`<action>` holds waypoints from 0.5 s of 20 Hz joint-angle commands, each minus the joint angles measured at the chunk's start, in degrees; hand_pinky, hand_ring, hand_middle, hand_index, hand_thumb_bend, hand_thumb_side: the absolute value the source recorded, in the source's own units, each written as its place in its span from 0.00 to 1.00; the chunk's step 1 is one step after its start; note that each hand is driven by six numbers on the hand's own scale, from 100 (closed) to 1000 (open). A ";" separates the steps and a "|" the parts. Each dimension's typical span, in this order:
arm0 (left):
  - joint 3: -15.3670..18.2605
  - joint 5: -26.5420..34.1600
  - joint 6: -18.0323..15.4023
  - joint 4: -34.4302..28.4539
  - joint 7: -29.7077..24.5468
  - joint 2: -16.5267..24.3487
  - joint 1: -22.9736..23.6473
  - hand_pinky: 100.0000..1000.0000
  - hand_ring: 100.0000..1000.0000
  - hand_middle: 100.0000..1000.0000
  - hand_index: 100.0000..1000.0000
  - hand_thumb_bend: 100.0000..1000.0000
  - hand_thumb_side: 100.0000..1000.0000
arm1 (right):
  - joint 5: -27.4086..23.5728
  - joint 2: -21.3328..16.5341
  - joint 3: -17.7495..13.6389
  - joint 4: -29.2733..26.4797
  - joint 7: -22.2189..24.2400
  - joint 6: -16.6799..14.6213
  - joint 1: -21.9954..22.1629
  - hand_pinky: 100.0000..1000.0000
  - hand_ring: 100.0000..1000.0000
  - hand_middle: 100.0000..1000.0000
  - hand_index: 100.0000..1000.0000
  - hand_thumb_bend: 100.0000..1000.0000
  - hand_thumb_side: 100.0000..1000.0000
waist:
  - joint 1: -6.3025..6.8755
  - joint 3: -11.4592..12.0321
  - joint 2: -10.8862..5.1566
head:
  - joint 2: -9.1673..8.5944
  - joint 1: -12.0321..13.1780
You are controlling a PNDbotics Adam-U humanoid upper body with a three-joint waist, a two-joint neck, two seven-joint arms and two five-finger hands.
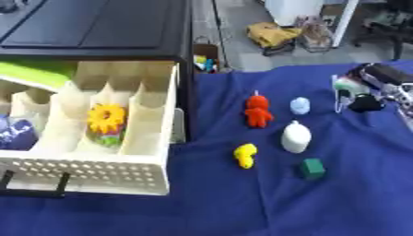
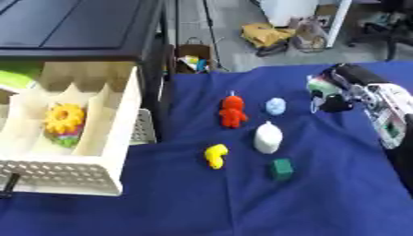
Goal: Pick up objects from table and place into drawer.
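Blue cloth [image 1: 242, 203] is spread over the table; a cream perforated drawer [image 1: 89, 173] is pulled out at 9 o'clock, under a black cabinet top [image 1: 89, 23]

Inside the drawer, a yellow flower-shaped toy [image 1: 106, 118] is seen in the second compartment from the right, between tall dividers. A blue-white object [image 1: 16, 133] sits in a compartment at the far left, and a green item [image 1: 32, 73] lies at the back left; neither can be made out further

Five small objects are left on the cloth near centre, all apart from one another:
- red figure [image 1: 257, 110] at 12 o'clock of the group, upright
- pale blue small piece [image 1: 300, 106] just beside it, toward 3 o'clock
- white egg-shaped object [image 1: 296, 137] below the pale blue one, upright
- yellow duck-like toy [image 1: 245, 155] at 7 o'clock of the group
- green cube [image 1: 312, 168] at 5 o'clock, nearest the camera

Right hand [image 2: 335, 94] is seen at 2–3 o'clock, coming in from the right edge, well apart from the objects and not touching any. Its silver forearm [image 2: 387, 115] runs off the right side. Whether its fingers are apart or together cannot be told from either view. Left hand is not seen in either view
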 commanded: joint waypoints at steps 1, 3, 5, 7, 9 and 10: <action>0.26 0.24 0.03 -0.74 -0.05 1.59 -0.24 0.57 0.74 0.74 0.89 0.31 1.00 | 0.79 -3.51 -0.22 -5.01 -2.44 0.50 -0.44 0.73 0.83 0.65 0.71 0.00 0.24 | -0.16 -0.09 -1.49 | -0.34 0.15; 0.28 0.27 0.05 -0.74 -0.03 1.66 -0.23 0.57 0.74 0.74 0.89 0.31 1.00 | 0.48 -4.29 -0.16 -8.07 -3.72 0.84 -0.15 0.72 0.83 0.65 0.71 0.00 0.24 | -0.24 -0.14 -1.57 | -0.30 0.21; 0.29 0.33 0.10 -0.74 -0.02 1.75 -0.21 0.57 0.74 0.74 0.89 0.31 1.00 | -0.38 -5.18 -0.03 -11.91 -4.88 1.21 0.15 0.72 0.83 0.64 0.70 0.00 0.24 | -0.34 -0.24 -1.70 | -0.23 0.26; 0.31 0.41 0.12 -0.74 0.01 1.87 -0.17 0.57 0.74 0.74 0.88 0.31 1.00 | -1.54 -5.97 0.18 -15.74 -5.55 1.81 0.40 0.72 0.83 0.64 0.70 0.00 0.25 | -0.43 -0.30 -1.87 | -0.18 0.31; 0.35 0.51 0.15 -0.74 0.05 2.03 -0.14 0.57 0.74 0.74 0.88 0.31 1.00 | -3.08 -6.65 0.49 -19.83 -5.80 2.37 0.53 0.71 0.83 0.64 0.70 0.00 0.24 | -0.57 -0.36 -2.09 | -0.10 0.39; 0.36 0.57 0.17 -0.74 0.08 2.10 -0.13 0.57 0.74 0.74 0.88 0.31 1.00 | -3.80 -6.95 0.64 -21.65 -5.75 2.71 0.57 0.71 0.83 0.64 0.70 0.00 0.25 | -0.64 -0.39 -2.18 | -0.07 0.45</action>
